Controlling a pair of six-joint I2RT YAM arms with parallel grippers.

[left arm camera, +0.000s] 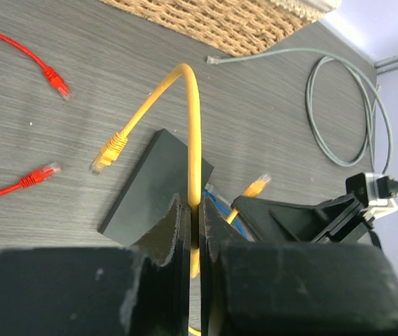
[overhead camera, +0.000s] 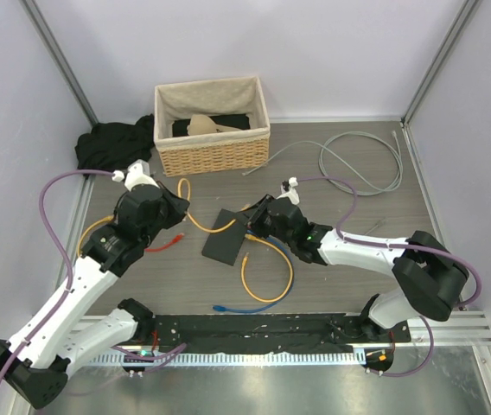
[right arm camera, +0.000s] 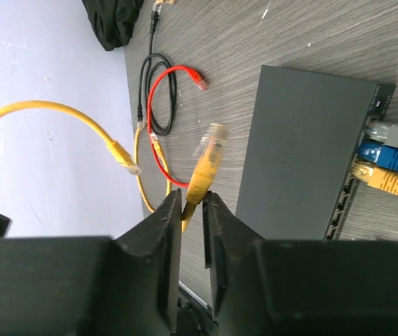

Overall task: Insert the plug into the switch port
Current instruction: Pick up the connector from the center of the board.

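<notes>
Clamping the right gripper (right arm camera: 192,201) shut on the boot of a yellow plug (right arm camera: 210,148), leaving the clear tip sticking out past the fingertips. Holding that plug just beside the plain top of the switch (right arm camera: 304,154), apart from it and not in front of the port row. Pinching the left gripper (left arm camera: 195,211) closed on a yellow cable (left arm camera: 195,133) behind its loose connector (left arm camera: 108,154), letting that end arch out over the table (left arm camera: 45,217). Finding the switch flat on the table between the two grippers, with three plugged leads (right arm camera: 395,159) filling neighbouring sockets on one narrow edge. Passing, further out, a red cable (left arm camera: 17,183), then a coiled grey cable (overhead camera: 362,160), and reaching a wicker basket (overhead camera: 215,151) at the back.

Judging the dangers:
- likely pivoting the plug in so narrow a pinch on first contact;
- possibly pushing the unfixed switch away instead of seating the latch;
- perhaps snagging the neighbouring leads;
- maybe dragging on the plug through cable tension, though not being able to tell whether both grippers are sharing one cable.
</notes>
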